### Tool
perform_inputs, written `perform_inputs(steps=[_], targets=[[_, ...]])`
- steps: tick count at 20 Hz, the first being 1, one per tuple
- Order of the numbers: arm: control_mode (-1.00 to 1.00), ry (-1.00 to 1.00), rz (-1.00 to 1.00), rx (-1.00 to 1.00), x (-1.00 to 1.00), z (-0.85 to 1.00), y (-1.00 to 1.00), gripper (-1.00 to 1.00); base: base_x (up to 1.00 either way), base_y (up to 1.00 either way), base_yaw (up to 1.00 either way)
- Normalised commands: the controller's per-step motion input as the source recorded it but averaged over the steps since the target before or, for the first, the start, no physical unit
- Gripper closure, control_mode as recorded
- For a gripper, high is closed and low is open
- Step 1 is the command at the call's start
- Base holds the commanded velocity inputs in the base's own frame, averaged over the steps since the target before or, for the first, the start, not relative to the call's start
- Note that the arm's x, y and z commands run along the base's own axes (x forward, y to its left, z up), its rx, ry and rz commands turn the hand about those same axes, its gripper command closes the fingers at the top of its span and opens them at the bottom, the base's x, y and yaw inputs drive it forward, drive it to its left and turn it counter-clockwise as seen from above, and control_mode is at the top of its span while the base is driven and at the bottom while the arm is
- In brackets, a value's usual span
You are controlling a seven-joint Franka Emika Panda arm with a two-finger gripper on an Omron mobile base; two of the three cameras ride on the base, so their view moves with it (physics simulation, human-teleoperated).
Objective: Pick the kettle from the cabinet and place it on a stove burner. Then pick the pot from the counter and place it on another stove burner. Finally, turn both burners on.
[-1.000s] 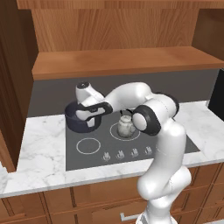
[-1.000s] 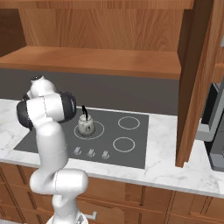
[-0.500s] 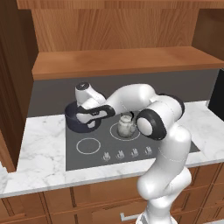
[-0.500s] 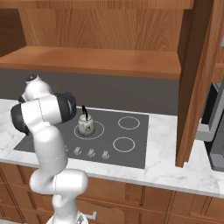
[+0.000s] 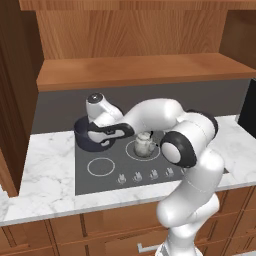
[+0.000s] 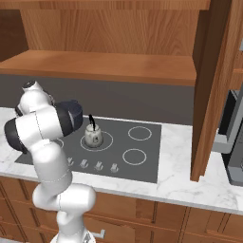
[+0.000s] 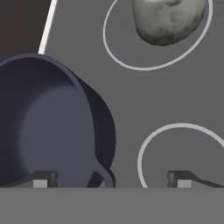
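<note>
The dark blue-grey pot (image 5: 86, 137) stands on the back-left corner of the dark cooktop (image 5: 110, 177). My gripper (image 5: 103, 139) hangs open right over its near rim. In the hand view one fingertip (image 7: 41, 180) is above the pot's (image 7: 48, 127) inside and the other over the bare cooktop, so the pot's wall and a small side handle lie between them. The silvery kettle (image 5: 144, 145) sits upright on the back-middle burner ring, to the right of the pot and apart from it. From the right it is the kettle (image 6: 92, 135) with its black loop handle, the pot (image 6: 73, 115) half hidden behind my arm.
A row of knobs (image 5: 145, 175) lines the cooktop's front edge. Bare burner rings lie front left (image 5: 101, 166) and to the right (image 6: 140, 133). White marble counter (image 5: 45, 170) frames the cooktop. The wooden cabinet shelf (image 5: 140, 70) overhangs it, and a cabinet side panel (image 6: 209, 95) stands at the right.
My hand has sunk slightly toward the pot's rim while the elbow swung right. Pot and kettle have stayed put, and the jaws have stayed open.
</note>
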Motion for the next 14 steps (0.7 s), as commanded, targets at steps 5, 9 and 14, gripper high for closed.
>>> perform_inputs(steps=[5,9,14], targets=[[-1.00,-0.02,0.00,0.00,-0.28,0.18,0.00,-1.00,0.00,0.00,0.00],[-1.00,-0.02,0.00,0.00,-0.35,0.17,0.00,-1.00,0.00,0.00,0.00],[-1.00,-0.02,0.00,0.03,-0.38,0.23,0.00,-1.00,0.00,0.00,0.00]])
